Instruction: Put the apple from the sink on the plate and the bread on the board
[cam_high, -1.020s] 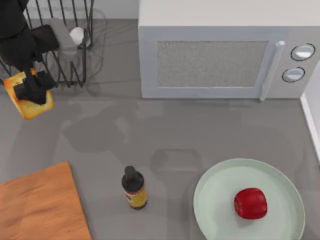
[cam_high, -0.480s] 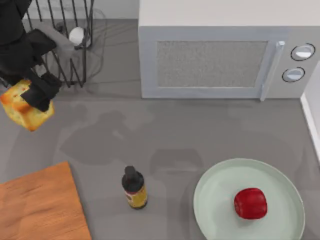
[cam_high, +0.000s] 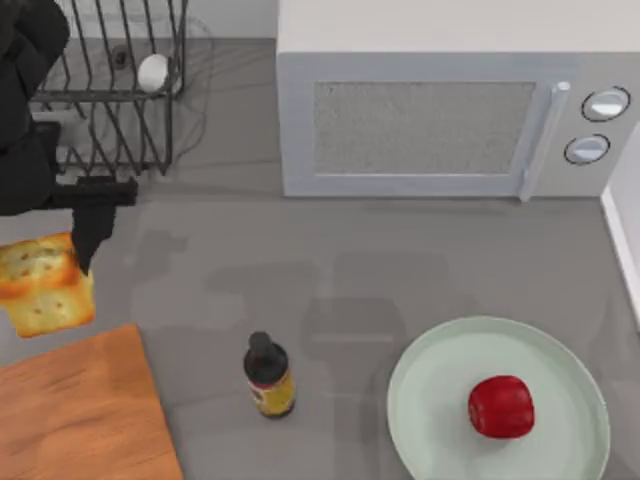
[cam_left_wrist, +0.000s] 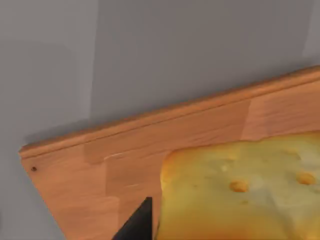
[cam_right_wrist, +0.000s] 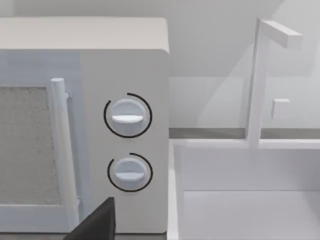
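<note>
The bread (cam_high: 42, 287), a golden toasted chunk, hangs off the table just beyond the far edge of the wooden board (cam_high: 85, 415) at the front left. My left gripper (cam_high: 70, 256) is shut on it, reaching down from the far left. In the left wrist view the bread (cam_left_wrist: 240, 192) hovers over the board (cam_left_wrist: 120, 165) near its corner. The red apple (cam_high: 501, 407) lies on the mint-green plate (cam_high: 430, 400) at the front right. The right wrist view looks at the white sink (cam_right_wrist: 250, 210) beside the microwave.
A dark bottle (cam_high: 268, 375) stands between board and plate. A grey microwave (cam_high: 430, 110) fills the back. A black wire rack (cam_high: 110, 100) with a white egg-like ball (cam_high: 153, 72) stands at the back left. The sink's white edge (cam_high: 625, 235) borders the right side.
My left gripper has carried the bread from beside the wire rack toward the front, down to the board's far edge. Apple, plate and bottle have not moved.
</note>
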